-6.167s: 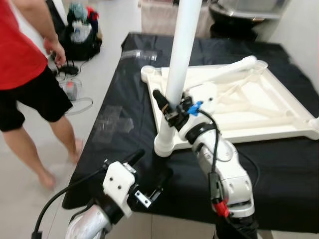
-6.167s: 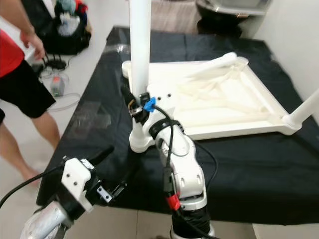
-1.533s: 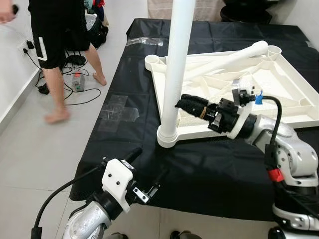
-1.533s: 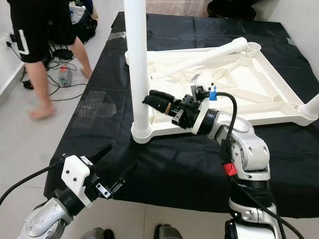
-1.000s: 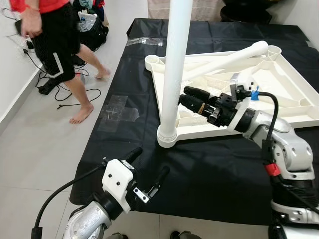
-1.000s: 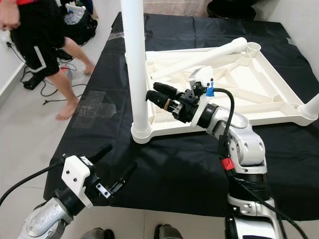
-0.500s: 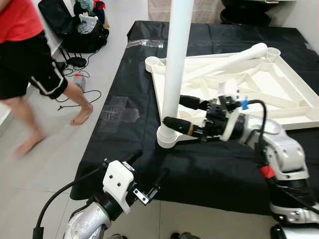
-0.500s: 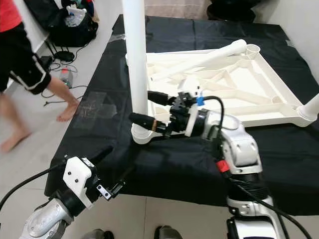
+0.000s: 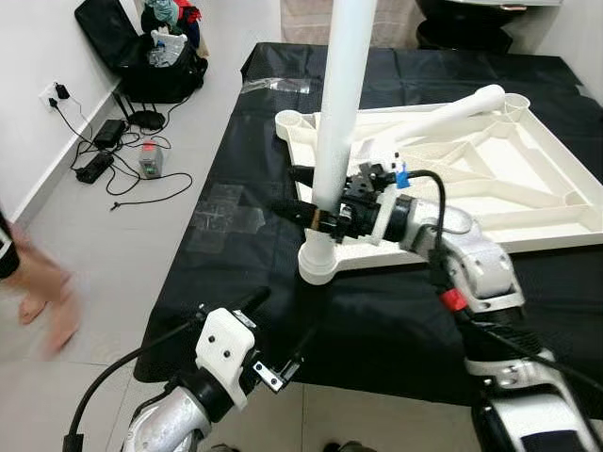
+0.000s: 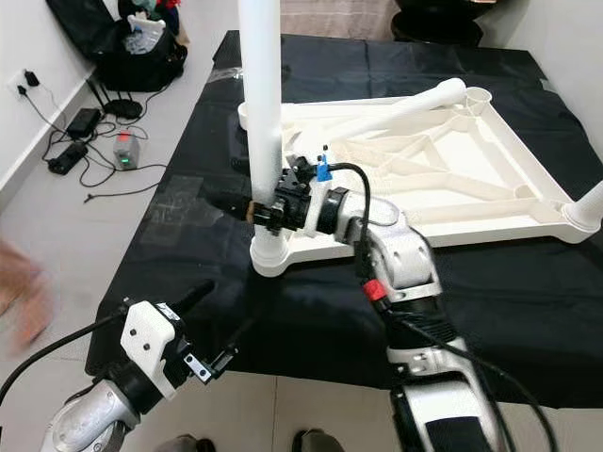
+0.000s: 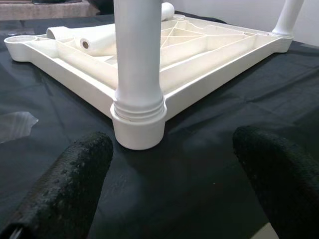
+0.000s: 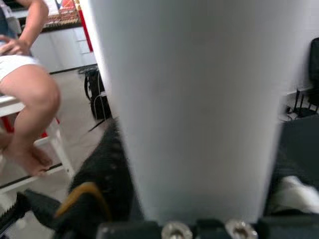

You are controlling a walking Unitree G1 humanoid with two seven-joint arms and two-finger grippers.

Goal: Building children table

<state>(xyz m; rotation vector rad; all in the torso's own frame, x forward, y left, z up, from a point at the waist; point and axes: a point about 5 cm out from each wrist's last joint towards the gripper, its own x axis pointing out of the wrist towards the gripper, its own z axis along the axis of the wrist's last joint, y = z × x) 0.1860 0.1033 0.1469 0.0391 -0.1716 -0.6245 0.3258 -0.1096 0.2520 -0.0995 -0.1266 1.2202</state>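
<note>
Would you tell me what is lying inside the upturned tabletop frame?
A loose white leg lies across the frame by its far edge, over moulded ribs. The right gripper and upright leg cover the near corner.

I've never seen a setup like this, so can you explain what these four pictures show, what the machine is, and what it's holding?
This is a humanoid robot with two silver arms, assembling a child's table. Two pictures come from cameras in its head, looking down; two come from cameras on its wrists. A white table top lies upside down on a black cloth. One white leg stands upright in the near corner socket, and a loose leg lies across the frame. The right gripper has its black fingers around the upright leg, which looms close in the right wrist view. The left gripper waits open, lower down, holding nothing.
</note>
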